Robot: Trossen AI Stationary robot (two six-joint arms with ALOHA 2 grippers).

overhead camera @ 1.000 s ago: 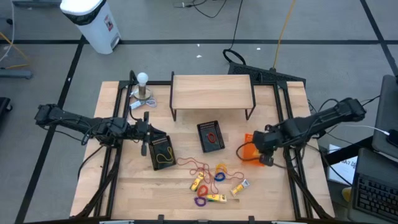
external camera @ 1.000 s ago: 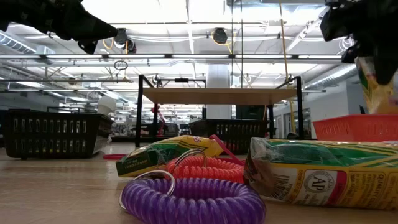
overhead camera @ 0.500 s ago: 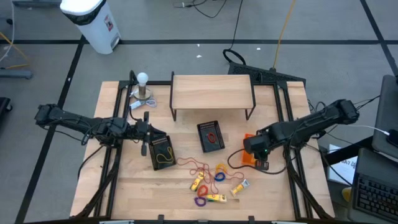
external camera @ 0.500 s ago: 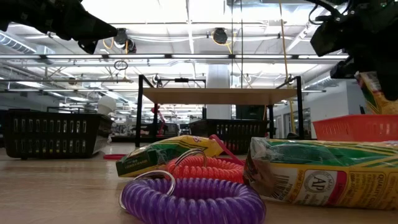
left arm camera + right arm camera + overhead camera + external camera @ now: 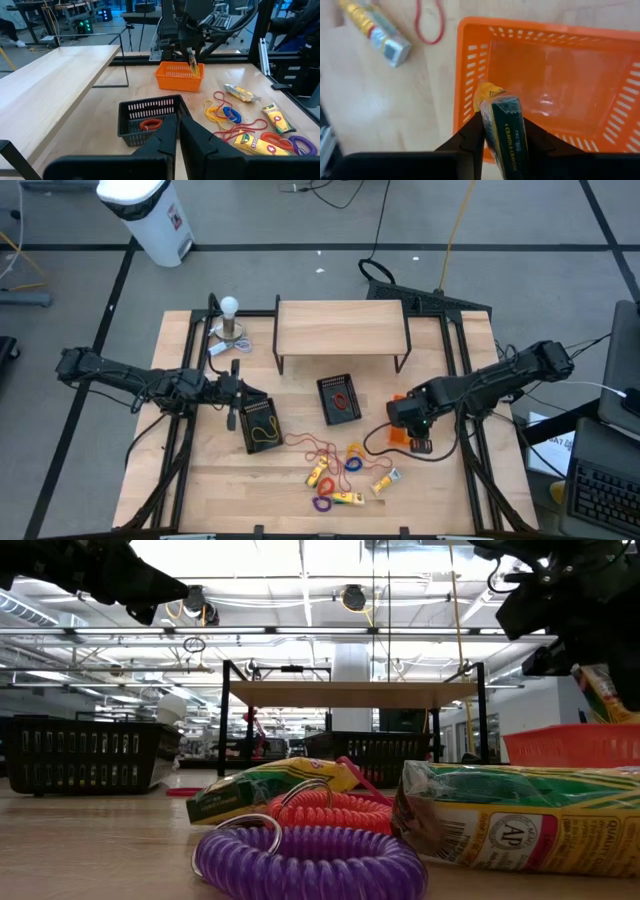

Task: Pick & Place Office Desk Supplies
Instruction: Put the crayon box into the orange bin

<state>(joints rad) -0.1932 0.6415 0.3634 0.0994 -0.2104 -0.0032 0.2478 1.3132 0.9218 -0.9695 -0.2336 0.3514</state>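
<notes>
Orange basket point(image 5: 555, 80), right of frame: right gripper point(image 5: 502, 131), pinching a crayon packet point(image 5: 504, 131), has drifted leftward over its rim

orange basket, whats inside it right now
Nothing shows in the orange basket: the right wrist view sees a bare floor. The right gripper holds a crayon packet over its near rim, covering that strip of floor. In the high view the arm hides most of the basket.

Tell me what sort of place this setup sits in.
Most likely a robotics lab or workshop hall: the wooden table stands on a bare grey floor crossed by loose cables, and the low view shows long rows of ceiling lights over more workbenches behind.
</notes>
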